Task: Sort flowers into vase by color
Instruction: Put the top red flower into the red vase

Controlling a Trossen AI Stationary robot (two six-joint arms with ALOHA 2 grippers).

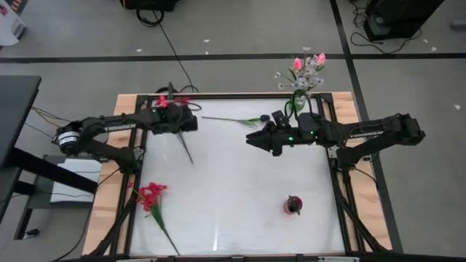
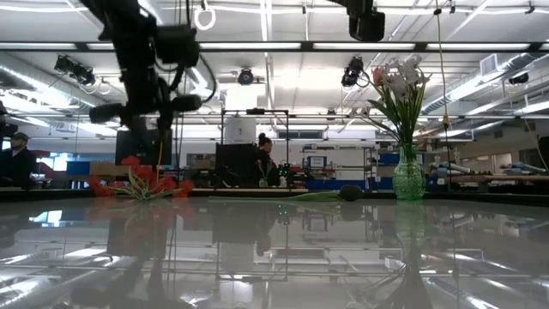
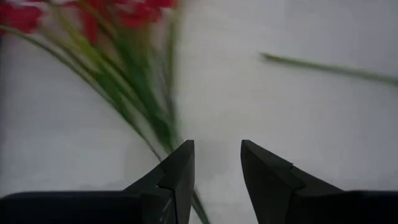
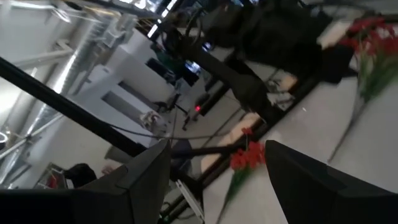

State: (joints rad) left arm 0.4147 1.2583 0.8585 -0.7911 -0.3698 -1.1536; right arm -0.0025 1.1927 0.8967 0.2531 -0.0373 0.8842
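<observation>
Two vases are in use; the green glass vase (image 1: 299, 100), just behind the right gripper (image 1: 254, 140), is already holding pink and white flowers (image 1: 309, 67); the small red vase (image 1: 293, 206) appears to be holding only a dark bud. Three items are remaining, by my judgement: a red spray (image 1: 151, 196) lying loose well off from both jaws, a dark-budded stem (image 1: 233, 120) between the grippers, and a red cluster (image 3: 102, 37) just ahead of the left gripper (image 3: 216, 163). Left jaws are standing parted, the stem beside one finger, not pinched as far as I can see; right jaws are standing spread, empty.
</observation>
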